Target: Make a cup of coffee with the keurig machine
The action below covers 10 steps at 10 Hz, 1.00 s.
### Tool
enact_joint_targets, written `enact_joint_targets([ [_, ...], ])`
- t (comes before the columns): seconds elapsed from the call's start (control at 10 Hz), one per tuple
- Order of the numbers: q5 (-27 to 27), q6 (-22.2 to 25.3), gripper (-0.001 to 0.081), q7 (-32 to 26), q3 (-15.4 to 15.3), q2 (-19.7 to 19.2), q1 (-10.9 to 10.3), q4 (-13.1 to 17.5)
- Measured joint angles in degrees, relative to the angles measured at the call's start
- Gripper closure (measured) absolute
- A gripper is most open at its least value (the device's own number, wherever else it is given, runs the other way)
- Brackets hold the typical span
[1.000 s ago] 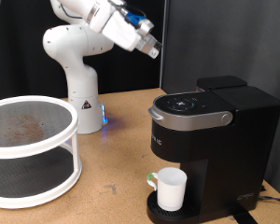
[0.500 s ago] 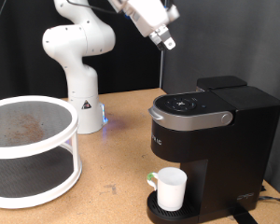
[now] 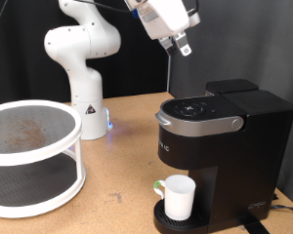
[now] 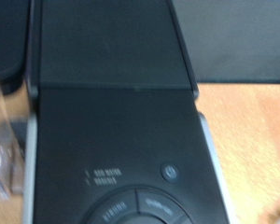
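One cup [image 3: 178,197] stands on drip base of keurig machine [image 3: 220,146], lid closed, at tabletop [image 3: 117,146] near edge; hand [image 3: 180,44] hangs above at machine's 11 o'clock, holding nothing; fingers' spread unclear.

the keurig machine [image 3: 220,146] looked like matt black plastic, with a silvery metallic band round its glossier head. the cup [image 3: 179,196] was smooth, glossy white. the table [image 3: 117,166] showed rough particle board. the two-tier rack [image 3: 29,156] had white plastic rims and dark mesh.
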State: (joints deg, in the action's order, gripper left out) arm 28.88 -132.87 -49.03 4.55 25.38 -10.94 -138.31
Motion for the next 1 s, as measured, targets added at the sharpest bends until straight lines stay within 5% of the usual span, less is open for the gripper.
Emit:
enact_joint_targets([
  [0.2, -5.99, 2.66, 0.0009, 2.94, -1.39, -1.93, 0.22, 3.39],
  [0.5, -10.36, 11.40, 0.0009, 8.26, -1.48, -8.54, 0.62, 12.53],
  [0.8, -15.75, 12.56, 0.0009, 8.75, -1.47, -14.96, 0.77, 18.83],
  [1.0, -15.21, 10.70, 0.0009, 7.71, -1.48, -16.84, 0.69, 19.68],
])
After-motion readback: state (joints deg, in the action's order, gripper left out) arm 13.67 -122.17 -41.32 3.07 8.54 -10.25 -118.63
